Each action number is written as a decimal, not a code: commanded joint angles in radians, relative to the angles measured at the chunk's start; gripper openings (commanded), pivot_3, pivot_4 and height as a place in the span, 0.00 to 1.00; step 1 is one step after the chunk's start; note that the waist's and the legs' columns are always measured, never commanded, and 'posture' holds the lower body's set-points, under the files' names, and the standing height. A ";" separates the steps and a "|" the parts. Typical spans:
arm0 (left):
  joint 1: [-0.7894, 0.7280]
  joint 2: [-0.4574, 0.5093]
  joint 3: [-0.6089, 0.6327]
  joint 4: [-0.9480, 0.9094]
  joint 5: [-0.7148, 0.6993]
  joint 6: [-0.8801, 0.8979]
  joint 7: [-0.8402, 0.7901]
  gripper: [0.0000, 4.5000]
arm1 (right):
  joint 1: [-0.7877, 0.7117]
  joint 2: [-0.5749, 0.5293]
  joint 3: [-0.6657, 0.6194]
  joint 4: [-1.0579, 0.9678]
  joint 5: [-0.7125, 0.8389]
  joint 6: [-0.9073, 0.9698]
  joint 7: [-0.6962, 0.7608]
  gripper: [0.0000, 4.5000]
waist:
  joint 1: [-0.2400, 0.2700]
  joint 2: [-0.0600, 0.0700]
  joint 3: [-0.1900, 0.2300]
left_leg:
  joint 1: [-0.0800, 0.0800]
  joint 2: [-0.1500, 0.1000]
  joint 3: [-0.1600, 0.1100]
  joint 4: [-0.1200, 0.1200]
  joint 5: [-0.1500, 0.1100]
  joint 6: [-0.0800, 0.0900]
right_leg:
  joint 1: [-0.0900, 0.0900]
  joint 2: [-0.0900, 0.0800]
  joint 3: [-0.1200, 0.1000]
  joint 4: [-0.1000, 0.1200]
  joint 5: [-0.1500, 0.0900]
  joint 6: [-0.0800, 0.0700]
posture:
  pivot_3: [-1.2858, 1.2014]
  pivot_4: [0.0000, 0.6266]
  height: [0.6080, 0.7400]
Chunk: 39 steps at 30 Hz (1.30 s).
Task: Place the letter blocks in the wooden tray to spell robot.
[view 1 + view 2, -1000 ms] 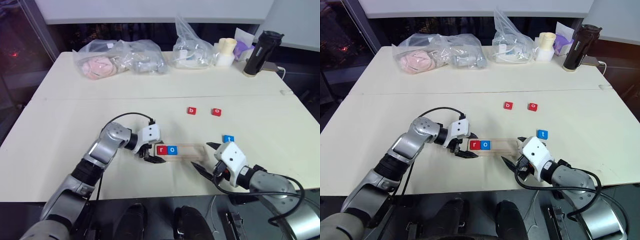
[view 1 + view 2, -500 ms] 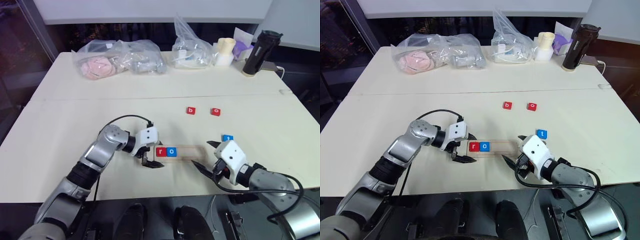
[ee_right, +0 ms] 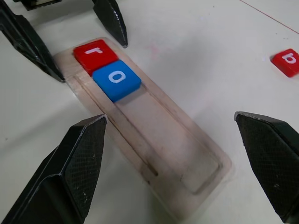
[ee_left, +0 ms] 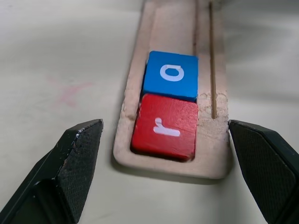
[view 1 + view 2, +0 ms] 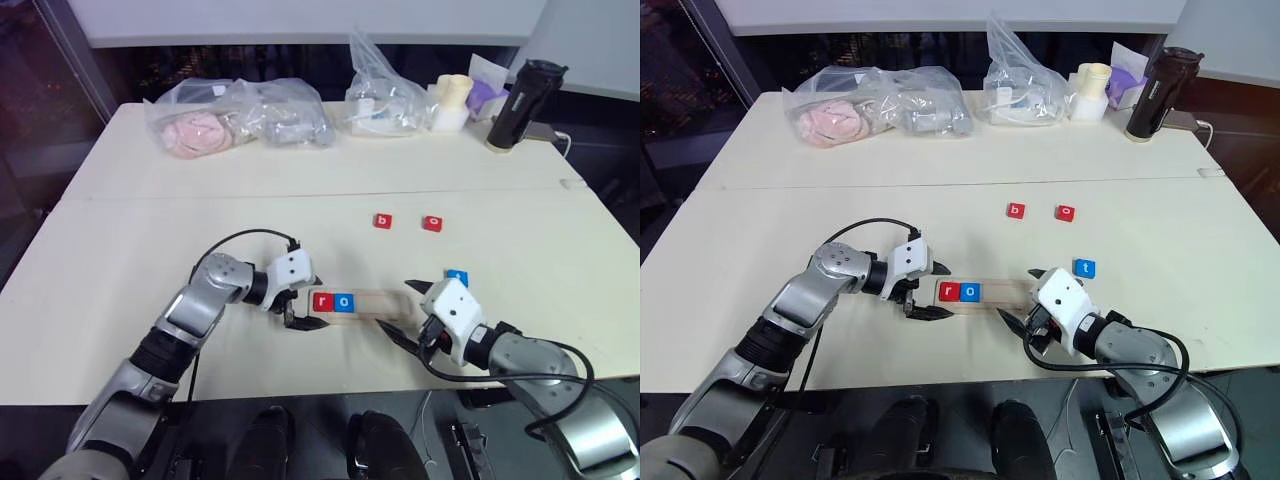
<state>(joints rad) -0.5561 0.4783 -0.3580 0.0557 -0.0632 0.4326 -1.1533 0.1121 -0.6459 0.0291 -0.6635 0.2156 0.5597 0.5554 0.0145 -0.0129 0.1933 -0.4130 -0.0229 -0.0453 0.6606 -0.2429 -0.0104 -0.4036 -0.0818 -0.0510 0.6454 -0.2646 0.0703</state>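
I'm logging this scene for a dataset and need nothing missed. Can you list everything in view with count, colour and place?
wooden tray: one, pale wood, near middle of the table, between both grippers.
red r block: one, in the tray's left end.
blue o block: one, in the tray, touching the r.
red b block: one, loose on the table beyond the tray.
red o block: one, right of the b.
blue t block: one, on the table beside the right gripper.
plastic bags: three, clear, far edge.
black bottle: one, far right corner.
cream container: one, left of the bottle.
table: one, cream.
left gripper: open, astride the tray's left end.
right gripper: open, at the tray's right end.
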 commanded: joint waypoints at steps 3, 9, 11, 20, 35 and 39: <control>-0.025 0.030 0.043 -0.067 -0.060 0.037 -0.020 1.00 | -0.018 0.004 -0.002 -0.003 0.002 -0.018 0.009 1.00 | -0.001 0.000 0.000 | -0.002 0.000 0.000 0.000 0.000 0.000 | -0.002 0.000 0.000 0.000 0.000 0.000 | 0.52 0.24 1.00; -0.035 0.080 0.072 -0.148 -0.143 0.117 -0.067 1.00 | -0.054 0.028 -0.010 0.009 0.030 0.005 0.007 1.00 | -0.001 0.000 0.000 | -0.002 0.000 0.000 0.000 0.000 0.000 | -0.002 0.001 0.000 0.000 0.000 0.000 | 0.52 0.24 1.00; -0.050 0.104 0.095 -0.164 -0.179 0.151 -0.082 1.00 | -0.091 0.052 -0.013 0.018 0.041 0.033 -0.009 1.00 | -0.003 0.000 0.000 | -0.002 0.000 0.000 0.000 0.000 0.000 | -0.002 0.001 0.000 0.000 0.000 0.000 | 0.52 0.24 1.00; -0.090 0.188 0.330 -0.251 -0.427 0.362 -0.063 1.00 | -0.409 0.232 -0.008 0.208 -0.018 0.247 -0.236 1.00 | -0.005 0.001 0.001 | -0.003 0.000 0.000 0.000 0.000 0.000 | -0.004 0.002 0.000 0.001 0.001 -0.001 | 0.52 0.24 1.00; 0.121 0.164 0.588 -0.529 -0.618 0.346 0.198 1.00 | -0.911 0.555 -0.146 0.804 -0.105 0.471 -0.634 1.00 | -0.015 0.001 0.001 | 0.003 -0.001 0.012 -0.010 0.001 -0.001 | -0.007 0.003 0.011 0.004 0.004 0.002 | 0.52 0.24 1.00; 0.156 0.145 0.588 -0.554 -0.630 0.333 0.261 1.00 | -0.982 0.593 -0.159 0.956 -0.120 0.404 -0.686 1.00 | -0.027 0.001 0.001 | 0.004 -0.001 0.014 -0.011 0.001 -0.001 | -0.008 0.003 0.012 0.004 0.004 0.002 | 0.52 0.24 1.00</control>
<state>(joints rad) -0.4016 0.6229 0.2138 -0.4582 -0.6769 0.7920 -0.9128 -0.8322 -0.0603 -0.1201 0.2693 0.1083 1.0024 -0.1062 -0.0124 -0.0121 0.1943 -0.4087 -0.0234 -0.0312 0.6487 -0.2415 -0.0117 -0.4116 -0.0789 -0.0382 0.6491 -0.2608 0.0720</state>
